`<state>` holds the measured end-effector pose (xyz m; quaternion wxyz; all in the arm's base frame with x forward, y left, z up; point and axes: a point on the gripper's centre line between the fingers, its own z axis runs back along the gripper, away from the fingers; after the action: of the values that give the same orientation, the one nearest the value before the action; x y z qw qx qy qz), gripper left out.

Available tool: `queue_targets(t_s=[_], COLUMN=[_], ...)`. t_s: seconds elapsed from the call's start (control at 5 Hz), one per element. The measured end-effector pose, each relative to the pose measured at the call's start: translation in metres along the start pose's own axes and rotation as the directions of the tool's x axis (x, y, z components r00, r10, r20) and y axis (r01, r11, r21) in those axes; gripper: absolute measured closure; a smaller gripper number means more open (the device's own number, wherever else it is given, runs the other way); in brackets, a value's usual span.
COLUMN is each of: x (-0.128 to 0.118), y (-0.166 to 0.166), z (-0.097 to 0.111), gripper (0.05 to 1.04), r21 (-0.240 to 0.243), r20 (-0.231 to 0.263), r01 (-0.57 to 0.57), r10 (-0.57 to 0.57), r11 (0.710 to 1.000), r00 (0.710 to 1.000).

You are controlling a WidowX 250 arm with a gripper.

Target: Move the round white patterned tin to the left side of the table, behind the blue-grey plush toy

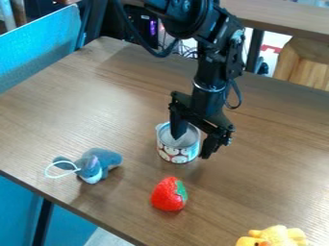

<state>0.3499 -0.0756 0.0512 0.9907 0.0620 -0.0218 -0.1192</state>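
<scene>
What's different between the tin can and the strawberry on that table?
The can stands upright and open-topped; the strawberry is a rounded shape without an opening. The can looks bigger than the strawberry. The can has the robot's hand at its rim, while nothing touches the strawberry from above. Both sit on the brown table and show some red.

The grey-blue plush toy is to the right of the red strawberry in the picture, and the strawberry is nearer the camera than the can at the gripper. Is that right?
Not quite: the camera view shows the grey-blue plush toy to the left of the red strawberry. The strawberry is indeed nearer the camera than the can at the gripper.
</scene>
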Motion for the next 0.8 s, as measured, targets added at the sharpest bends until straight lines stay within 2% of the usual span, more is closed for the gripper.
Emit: queue_targets(t_s=[0.2, 0.4, 0.6, 0.8], x=[0.002, 0.006, 0.002, -0.013], y=[0.003, 0.012, 0.048, 0.100], z=[-0.008, -0.011, -0.017, -0.025], gripper=[0.082, 0.082, 0.082, 0.082], r21=[0.021, 0.070, 0.135, 0.178], r20=[-0.003, -0.006, -0.036, -0.078], r01=[-0.017, -0.027, -0.091, -0.202], r10=[0.017, 0.027, 0.097, 0.218], r11=[1.000, 0.997, 0.987, 0.963], r00=[1.000, 1.000, 0.995, 0.973])
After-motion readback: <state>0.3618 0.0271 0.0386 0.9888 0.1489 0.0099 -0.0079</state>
